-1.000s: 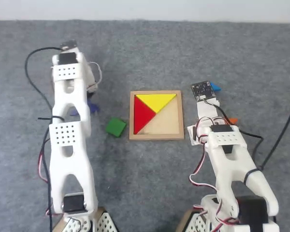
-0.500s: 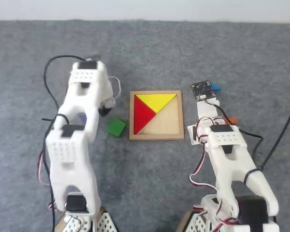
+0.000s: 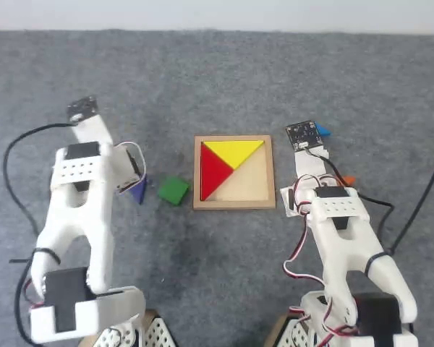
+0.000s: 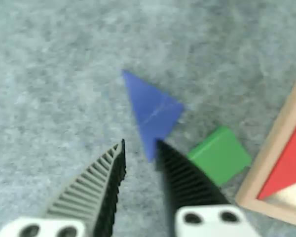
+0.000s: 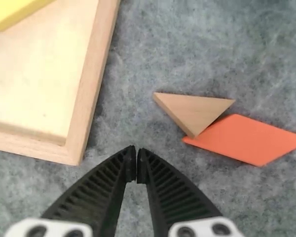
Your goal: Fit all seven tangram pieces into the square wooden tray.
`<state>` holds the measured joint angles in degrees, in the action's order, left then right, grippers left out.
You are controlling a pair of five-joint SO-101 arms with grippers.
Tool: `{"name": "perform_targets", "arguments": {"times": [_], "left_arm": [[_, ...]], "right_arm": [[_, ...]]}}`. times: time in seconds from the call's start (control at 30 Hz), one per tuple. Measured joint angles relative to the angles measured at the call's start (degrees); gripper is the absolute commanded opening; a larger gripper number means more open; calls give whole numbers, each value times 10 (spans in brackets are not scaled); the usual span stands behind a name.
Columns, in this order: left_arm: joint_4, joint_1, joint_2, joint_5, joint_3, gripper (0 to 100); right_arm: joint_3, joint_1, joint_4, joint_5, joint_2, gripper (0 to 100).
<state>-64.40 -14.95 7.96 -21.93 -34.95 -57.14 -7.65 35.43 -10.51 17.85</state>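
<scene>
Two white plastic robot arms, left arm (image 3: 79,217) and right arm (image 3: 343,238), have perforated panels, black motor blocks and thin red, white and black cables (image 3: 419,202). The left gripper (image 4: 139,144) and right gripper (image 5: 136,149) have black ridged fingers on white, screw-holed bases.

No text, number or sign can be read. The small dark circuit board (image 3: 302,134) at the far end of the right arm (image 3: 340,217) carries tiny pale marks, too small to make out.
</scene>
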Motion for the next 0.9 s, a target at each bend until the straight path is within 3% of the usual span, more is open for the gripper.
{"name": "perform_targets", "arguments": {"times": [0.2, 0.4, 0.7, 0.9], "left_arm": [[0, -30, -73, 2, 8, 200], [4, -32, -123, -37, 55, 302], [29, 17, -144, -98, 84, 305], [7, 4, -237, -137, 156, 305]], "right_arm": [[0, -30, 32, 0, 0, 19], [0, -54, 38, -3, 0, 19], [0, -56, 62, -8, 10, 19], [0, -56, 69, -9, 10, 19]]}}
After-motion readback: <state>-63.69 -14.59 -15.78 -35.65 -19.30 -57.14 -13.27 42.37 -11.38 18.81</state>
